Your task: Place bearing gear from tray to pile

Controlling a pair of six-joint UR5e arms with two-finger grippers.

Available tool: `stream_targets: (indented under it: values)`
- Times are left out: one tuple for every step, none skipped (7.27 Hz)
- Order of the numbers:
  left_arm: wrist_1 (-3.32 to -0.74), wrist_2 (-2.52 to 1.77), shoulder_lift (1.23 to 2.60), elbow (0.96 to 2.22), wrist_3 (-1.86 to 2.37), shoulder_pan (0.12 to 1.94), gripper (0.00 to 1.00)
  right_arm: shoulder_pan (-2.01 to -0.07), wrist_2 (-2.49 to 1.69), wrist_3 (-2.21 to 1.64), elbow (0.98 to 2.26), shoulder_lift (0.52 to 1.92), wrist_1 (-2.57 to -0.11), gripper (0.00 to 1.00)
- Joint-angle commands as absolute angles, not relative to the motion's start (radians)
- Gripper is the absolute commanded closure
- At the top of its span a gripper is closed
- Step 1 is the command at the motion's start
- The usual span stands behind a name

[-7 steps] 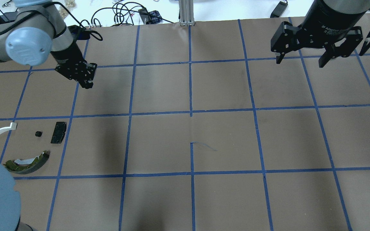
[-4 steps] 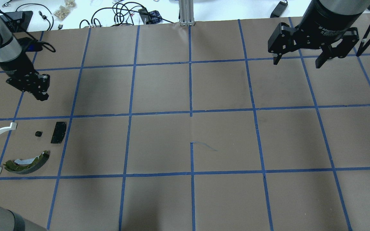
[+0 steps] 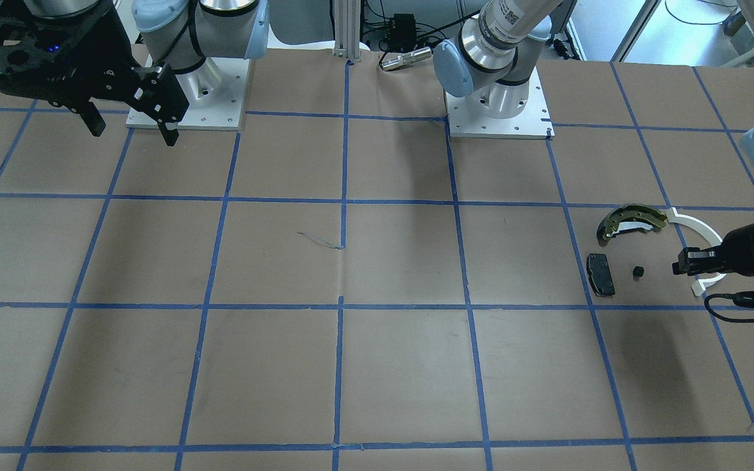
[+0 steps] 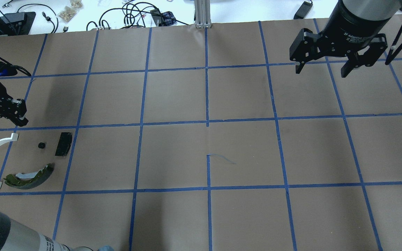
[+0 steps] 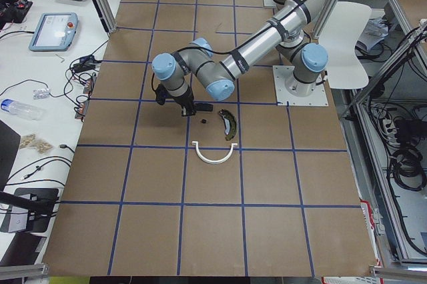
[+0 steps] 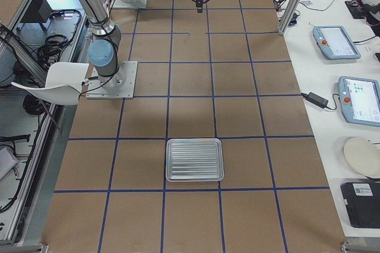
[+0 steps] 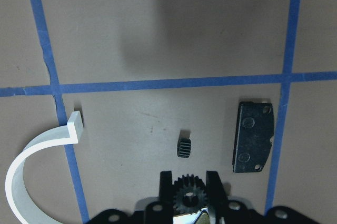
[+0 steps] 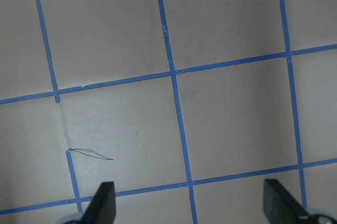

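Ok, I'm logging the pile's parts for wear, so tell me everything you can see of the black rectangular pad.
The black pad is a flat, matt black rectangle with small notches at its corners and two round dimples or holes in its face. Plastic or metal, I cannot tell. It lies flat on the brown paper, its long side along a blue tape line close beside it. Nothing rests on it or touches it; the small ribbed black part lies apart from it.

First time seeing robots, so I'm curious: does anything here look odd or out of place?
Nothing spilled or broken. The only blemish is a thin stray blue line on the table cover near its centre. The left gripper grips the bearing gear.
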State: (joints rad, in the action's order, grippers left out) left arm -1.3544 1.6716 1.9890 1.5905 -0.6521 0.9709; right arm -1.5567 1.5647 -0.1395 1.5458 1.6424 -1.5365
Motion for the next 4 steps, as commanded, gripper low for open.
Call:
stream_targets:
  values:
    - [-1.211,1.672,2.019,1.661,-0.754,0.959,1.00,-1.559,1.563,-0.141,1.548,1.643,-1.537,0.00]
    - [-1.131,1.674,2.017,1.711,-0.756,0.957,1.00,-1.559,1.563,-0.141,1.548,1.643,-1.537,0.00]
    - [-1.111,1.672,2.017,1.744,-0.759,0.954,1.00,-1.559,1.565,-0.141,1.548,1.643,-1.537,0.00]
    - [-1.109,1.672,2.019,1.750,-0.768,0.947,1.00,-1.559,1.563,-0.141,1.548,1.643,-1.537,0.00]
